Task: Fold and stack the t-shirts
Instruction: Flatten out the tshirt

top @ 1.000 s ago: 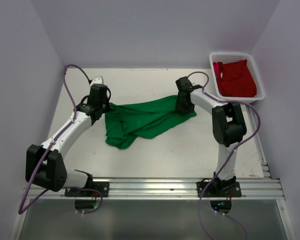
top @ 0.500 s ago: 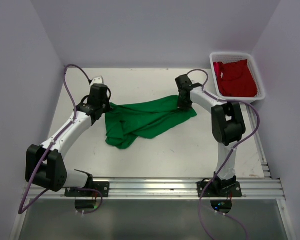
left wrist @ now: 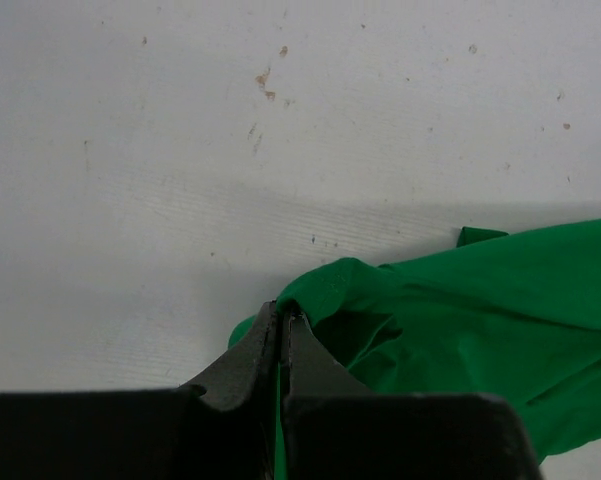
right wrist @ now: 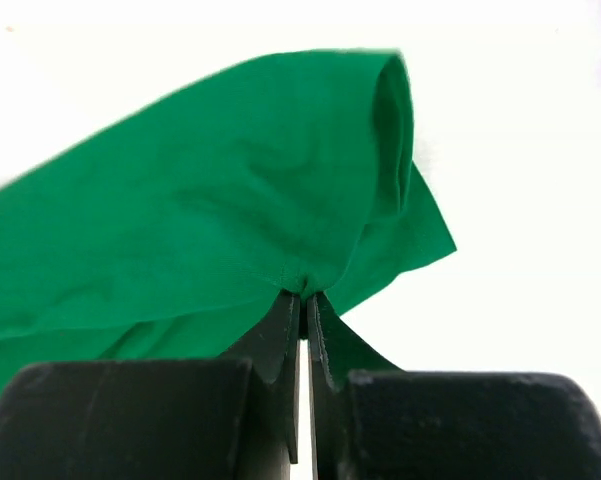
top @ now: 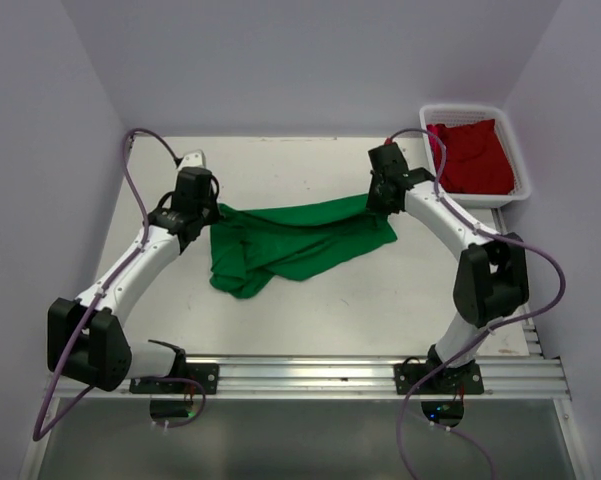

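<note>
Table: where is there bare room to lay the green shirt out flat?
Widest bare patch: the table between the green shirt and the near rail. A second strip runs between shirt and back wall. Crowded: the middle, where the left gripper and right gripper pinch the shirt, and the far-right corner with the basket.

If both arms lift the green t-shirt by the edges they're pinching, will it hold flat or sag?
Probably floppy: the green t-shirt lies in soft folds on the table. Pinched at two edges by the left gripper and right gripper, its middle would likely sag between them. It looks thin and light, so the bunched lower part may trail.
</note>
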`<control>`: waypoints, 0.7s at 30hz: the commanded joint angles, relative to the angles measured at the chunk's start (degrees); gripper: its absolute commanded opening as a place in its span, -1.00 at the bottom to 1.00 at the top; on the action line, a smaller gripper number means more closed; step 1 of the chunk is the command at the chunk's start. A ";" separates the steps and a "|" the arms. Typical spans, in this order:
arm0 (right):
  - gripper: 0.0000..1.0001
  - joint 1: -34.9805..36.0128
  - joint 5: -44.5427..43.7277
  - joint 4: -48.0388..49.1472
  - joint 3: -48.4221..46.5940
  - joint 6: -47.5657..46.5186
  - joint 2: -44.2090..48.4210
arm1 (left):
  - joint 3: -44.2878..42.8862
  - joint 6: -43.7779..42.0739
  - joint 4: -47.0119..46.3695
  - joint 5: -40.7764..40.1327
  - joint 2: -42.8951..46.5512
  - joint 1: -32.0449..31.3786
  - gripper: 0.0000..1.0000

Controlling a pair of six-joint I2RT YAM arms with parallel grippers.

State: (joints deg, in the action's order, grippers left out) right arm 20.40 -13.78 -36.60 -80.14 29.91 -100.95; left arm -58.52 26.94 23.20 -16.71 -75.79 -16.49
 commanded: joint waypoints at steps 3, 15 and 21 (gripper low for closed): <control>-1.00 -0.37 -0.28 -2.77 -1.16 -1.78 5.84 | -2.56 -0.92 0.26 -2.19 0.30 0.58 -1.00; -1.00 -0.37 -5.81 -8.22 -0.02 -3.63 20.35 | -3.70 -1.54 2.99 -2.80 -5.06 1.19 -0.65; -1.00 -0.36 -6.17 -7.70 -0.46 -4.07 17.89 | -6.95 2.15 -4.73 -2.63 -15.16 2.25 -1.00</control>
State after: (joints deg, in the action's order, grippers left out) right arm 20.18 -18.13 -43.48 -79.77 26.96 -81.58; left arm -61.67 27.40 24.56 -18.48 -86.72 -15.25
